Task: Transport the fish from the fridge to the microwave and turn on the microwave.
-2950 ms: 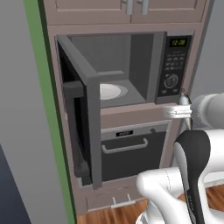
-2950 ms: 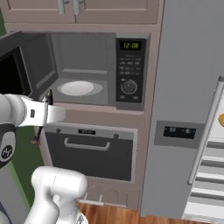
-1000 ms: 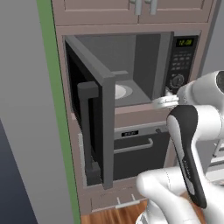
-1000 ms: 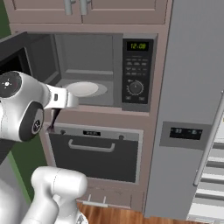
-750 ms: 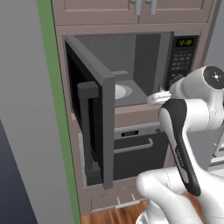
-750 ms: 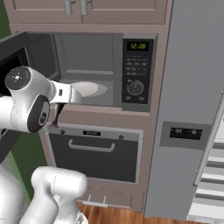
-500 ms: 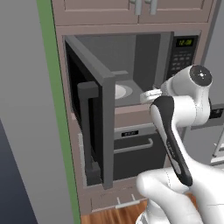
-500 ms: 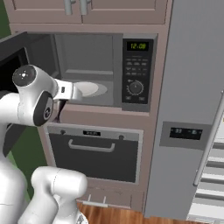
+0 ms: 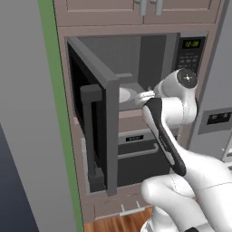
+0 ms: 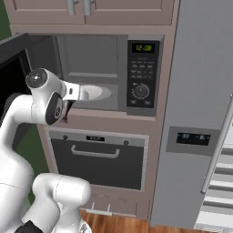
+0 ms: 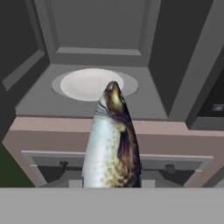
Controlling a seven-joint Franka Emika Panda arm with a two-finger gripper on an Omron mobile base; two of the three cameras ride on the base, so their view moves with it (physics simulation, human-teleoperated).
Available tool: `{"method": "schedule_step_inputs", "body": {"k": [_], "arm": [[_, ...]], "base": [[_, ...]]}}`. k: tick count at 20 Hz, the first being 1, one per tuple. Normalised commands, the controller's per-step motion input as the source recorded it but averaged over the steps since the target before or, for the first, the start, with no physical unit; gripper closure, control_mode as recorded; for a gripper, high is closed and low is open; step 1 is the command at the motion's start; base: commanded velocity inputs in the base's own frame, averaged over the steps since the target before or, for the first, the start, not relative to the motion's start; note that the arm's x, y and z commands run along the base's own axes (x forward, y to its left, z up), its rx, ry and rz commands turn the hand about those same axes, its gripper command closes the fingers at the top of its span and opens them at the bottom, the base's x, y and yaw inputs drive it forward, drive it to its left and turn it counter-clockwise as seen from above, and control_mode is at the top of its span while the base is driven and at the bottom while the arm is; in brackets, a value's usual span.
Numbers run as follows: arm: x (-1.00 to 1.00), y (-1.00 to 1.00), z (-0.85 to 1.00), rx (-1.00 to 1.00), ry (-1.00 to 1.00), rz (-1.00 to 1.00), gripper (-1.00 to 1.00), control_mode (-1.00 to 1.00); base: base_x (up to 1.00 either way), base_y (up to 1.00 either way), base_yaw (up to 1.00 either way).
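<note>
One fish (image 11: 111, 144) is carried in the gripper (image 9: 140, 95), whose jaws are closed on the middle of its body below the hand view's edge; its head points straight at the open microwave (image 10: 98, 75). Held lengthwise like this, it can probably slide nose-first through the opening without catching the frame. It hangs just outside the cavity, above the sill, in line with the white turntable plate (image 11: 92, 84) inside, which looks like the intended landing spot. The microwave door (image 9: 97, 131) stands swung wide to the left, leaving the arm a free path in. On the side panel (image 10: 142, 75) green digits glow, apparently reading 12:08, above rows of buttons too small to read and a round knob (image 10: 140, 91). Below sits the dark oven (image 10: 98, 157); the fridge (image 10: 205, 113) stands to the right.
</note>
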Motion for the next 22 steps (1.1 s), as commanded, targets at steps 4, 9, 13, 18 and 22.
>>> {"method": "schedule_step_inputs", "body": {"k": [4,9,13,18,22], "arm": [[0.60,0.02,-0.09,0.00,0.04,0.00,1.00,-1.00],[0.55,0.07,-0.07,0.00,0.06,0.00,1.00,-1.00],[0.53,0.06,-0.08,0.00,0.06,0.00,1.00,-1.00],[0.54,0.03,-0.15,0.00,0.02,0.00,1.00,-1.00],[0.55,0.06,-0.19,0.00,0.02,0.00,1.00,-1.00]], "base": [[0.00,0.00,0.00],[0.00,0.00,0.00],[0.00,0.00,0.00],[0.00,0.00,0.00],[0.00,0.00,0.00]]}}
